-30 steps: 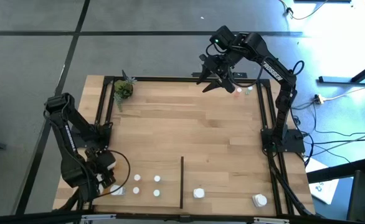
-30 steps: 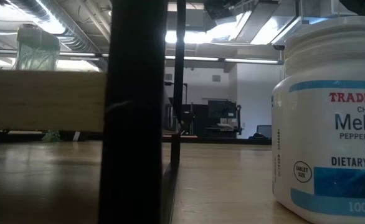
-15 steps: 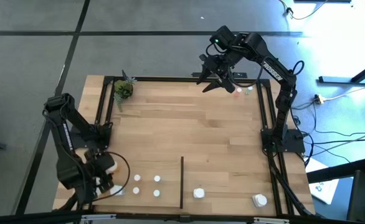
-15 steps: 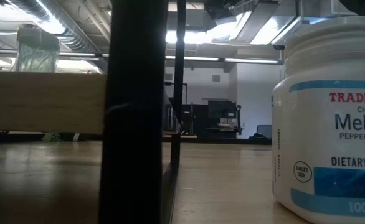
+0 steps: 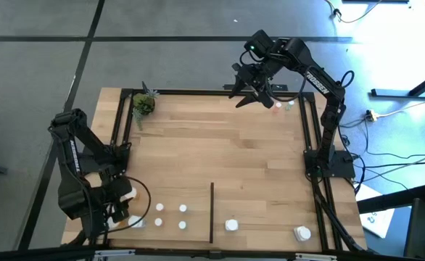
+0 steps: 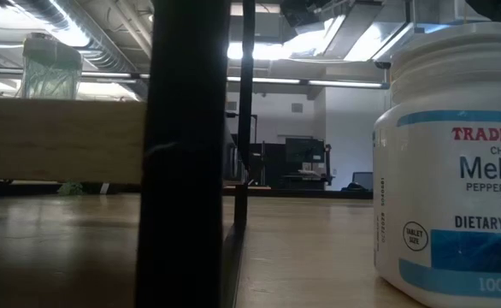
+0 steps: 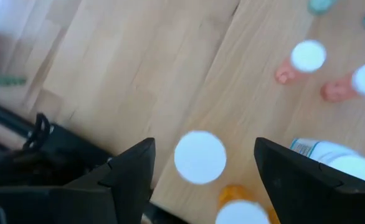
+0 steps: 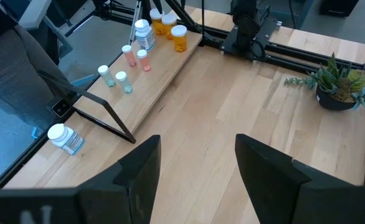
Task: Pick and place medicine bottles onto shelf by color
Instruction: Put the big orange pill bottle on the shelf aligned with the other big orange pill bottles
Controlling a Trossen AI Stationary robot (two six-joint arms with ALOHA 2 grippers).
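From above, the left tool [image 5: 118, 210] hangs over the near left corner of the table [image 5: 220, 159], beside a small group of medicine bottles [image 5: 170, 215] seen only as white caps. The left wrist view shows more: the fingers [image 7: 129, 168] stand wide apart and hold nothing, and one white cap [image 7: 199, 157] lies between them, lower down. An orange bottle [image 7: 240, 205] and a larger white bottle [image 7: 335, 163] with a label stand close by, and two thin pink bottles [image 7: 301, 61] are a little farther off.

The right tool [image 5: 254, 93] is over the far edge of the table, right of its middle. Its fingers [image 8: 139, 168] are also well apart and empty. Its wrist view looks across the whole board: the bottles stand in a row along the opposite edge, orange ones [image 8: 178, 37], pink ones and pale green ones [image 8: 115, 78], and one white bottle [image 8: 63, 138] stands alone past the black divider strip [image 8: 104, 115]. The potted plant [image 8: 338, 87] is at one corner.

The low view shows neither tool. It gives only a big white bottle [image 6: 451, 162] with a blue label close to the camera, on the wood, beside a black post [image 6: 186, 154].

In the high view two more white-capped bottles [image 5: 231, 225] stand on the right of the divider.
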